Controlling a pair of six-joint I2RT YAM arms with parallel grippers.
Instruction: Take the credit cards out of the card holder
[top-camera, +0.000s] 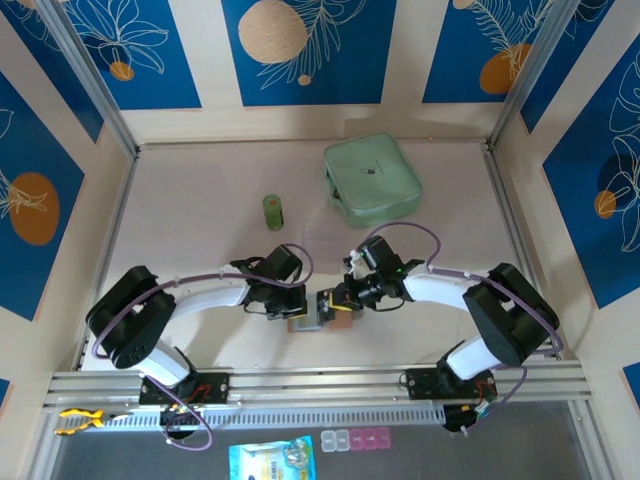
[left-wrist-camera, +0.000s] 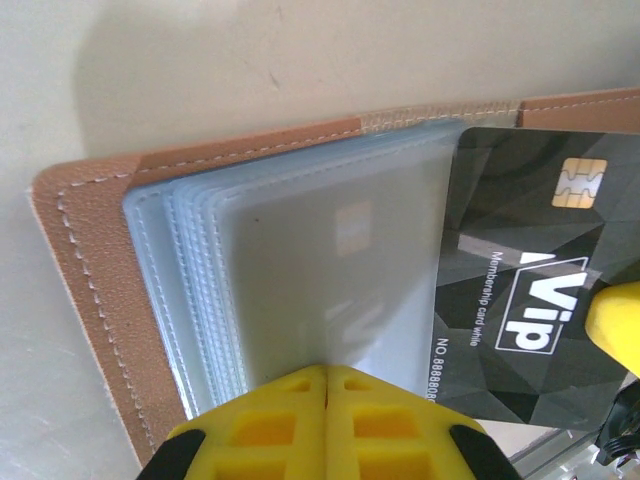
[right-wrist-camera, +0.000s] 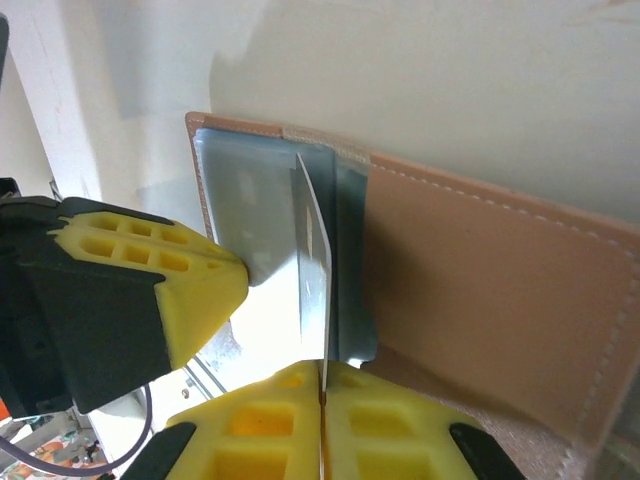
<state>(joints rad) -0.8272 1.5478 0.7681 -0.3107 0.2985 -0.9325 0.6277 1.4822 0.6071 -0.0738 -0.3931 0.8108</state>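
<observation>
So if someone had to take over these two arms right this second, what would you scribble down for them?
Left claw: shut on the clear sleeves of the tan leather bifold card holder, holding it open.
Right claw: shut on the edge of the black VIP chip card, which sticks out past the sleeves.
Done: holder open, first card gripped.
Left: draw the black card clear, then take the pale chip card showing inside a sleeve. The other sleeves are too blurred to judge.
</observation>
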